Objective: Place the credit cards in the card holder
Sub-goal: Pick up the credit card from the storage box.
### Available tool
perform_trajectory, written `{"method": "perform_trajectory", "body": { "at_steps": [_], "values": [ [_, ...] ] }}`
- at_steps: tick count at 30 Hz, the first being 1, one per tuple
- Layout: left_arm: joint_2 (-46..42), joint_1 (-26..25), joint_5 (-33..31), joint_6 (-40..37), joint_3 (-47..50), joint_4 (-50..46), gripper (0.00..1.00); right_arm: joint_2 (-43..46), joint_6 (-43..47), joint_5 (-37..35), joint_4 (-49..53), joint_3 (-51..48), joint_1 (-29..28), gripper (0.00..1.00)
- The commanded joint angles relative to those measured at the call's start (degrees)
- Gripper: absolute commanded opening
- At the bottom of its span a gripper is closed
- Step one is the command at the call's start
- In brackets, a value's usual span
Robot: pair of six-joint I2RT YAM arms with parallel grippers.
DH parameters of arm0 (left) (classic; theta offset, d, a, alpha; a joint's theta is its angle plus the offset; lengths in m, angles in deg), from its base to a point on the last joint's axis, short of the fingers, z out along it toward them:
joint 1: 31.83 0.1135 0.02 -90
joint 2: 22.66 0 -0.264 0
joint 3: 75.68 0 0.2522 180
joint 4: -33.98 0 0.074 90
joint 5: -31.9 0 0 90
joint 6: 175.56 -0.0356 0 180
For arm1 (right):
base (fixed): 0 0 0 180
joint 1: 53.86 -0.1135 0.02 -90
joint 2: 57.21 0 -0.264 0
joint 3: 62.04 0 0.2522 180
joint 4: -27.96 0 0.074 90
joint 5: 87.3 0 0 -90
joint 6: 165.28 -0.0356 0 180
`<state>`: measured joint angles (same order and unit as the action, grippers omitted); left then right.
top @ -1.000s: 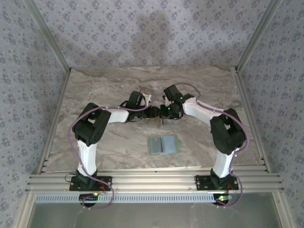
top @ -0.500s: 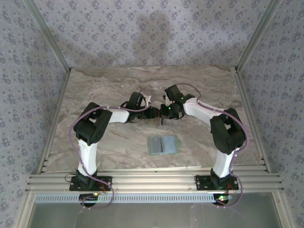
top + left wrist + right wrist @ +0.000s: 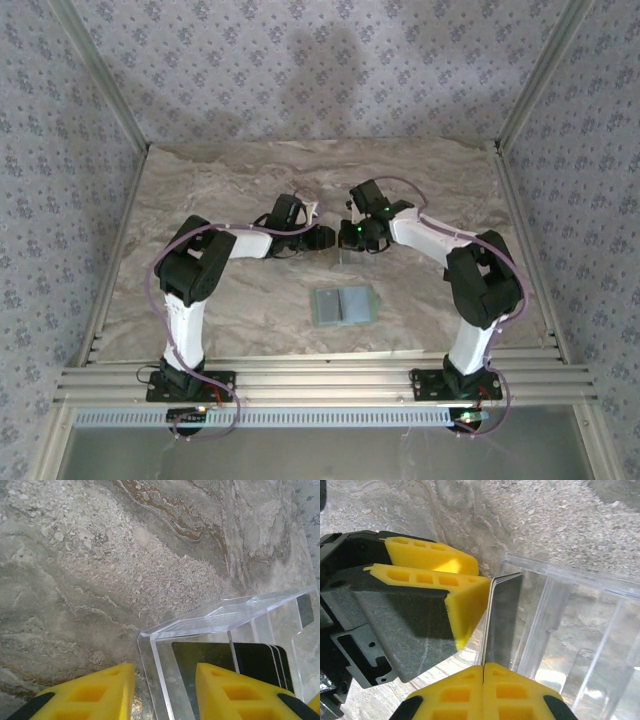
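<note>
Right pincer (image 3: 484,672) just snapped shut on the edge of a few thin, glossy dark credit cards (image 3: 502,620) standing in the clear rigid acrylic tray (image 3: 225,615), so I'd guess pull-out is next. Left pincer (image 3: 162,675) sits half-open astride the tray's corner. The soft grey-green card holder (image 3: 343,305) lies flat on the marbled surface (image 3: 220,180), well apart.

Dark credit cards (image 3: 502,615) upright, pinched; pale card holder (image 3: 343,305) flat.
</note>
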<state>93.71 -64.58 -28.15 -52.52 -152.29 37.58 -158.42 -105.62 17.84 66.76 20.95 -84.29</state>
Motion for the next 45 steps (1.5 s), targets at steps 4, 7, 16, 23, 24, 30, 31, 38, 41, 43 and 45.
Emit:
{"method": "perform_trajectory", "body": {
  "at_steps": [4,7,16,23,24,30,31,38,41,43,45],
  "values": [
    [2.0,-0.8,-0.2,-0.2,-0.9,-2.7,0.37,2.7,1.2,-2.4,2.5,-2.5,0.6,0.0],
    [2.1,-0.9,-0.5,-0.3,-1.0,-3.0,0.37,3.4,1.3,-2.8,2.6,-3.1,0.8,0.0],
    [2.4,-1.0,-0.7,-0.5,-1.5,-3.4,0.37,5.1,1.5,-2.3,2.4,-3.6,1.3,0.0],
    [2.4,-1.0,-0.7,-0.4,-1.5,-3.5,0.37,5.5,1.4,-2.0,2.7,-3.9,1.9,0.01],
    [2.5,-1.0,-0.6,-0.5,-1.5,-3.5,0.37,5.4,1.3,-1.8,2.5,-3.9,2.0,0.02],
    [-0.5,-1.1,-0.9,-1.1,-0.6,-3.5,0.37,5.5,1.1,-1.3,2.4,-4.5,2.6,0.0],
    [-1.7,-1.1,-0.9,-1.3,-0.1,-3.4,0.37,5.8,1.1,-1.6,2.4,-4.6,2.6,0.0],
    [-8.6,-3.4,-3.5,-3.2,1.4,-4.8,0.37,6.8,0.7,-2.0,2.2,-5.5,3.3,0.0],
    [-9.8,-5.1,-3.9,-3.5,1.3,-4.9,0.36,7.0,0.6,-1.7,2.1,-5.7,3.7,0.0],
    [-9.4,-5.7,-3.4,-3.0,0.7,-4.8,0.3,7.2,0.4,-1.5,2.1,-5.9,4.0,0.0],
    [-8.2,-6.0,-2.5,-2.5,-0.3,-4.8,0.19,7.5,0.3,-1.3,1.9,-6.2,4.3,0.0]
  ]
}}
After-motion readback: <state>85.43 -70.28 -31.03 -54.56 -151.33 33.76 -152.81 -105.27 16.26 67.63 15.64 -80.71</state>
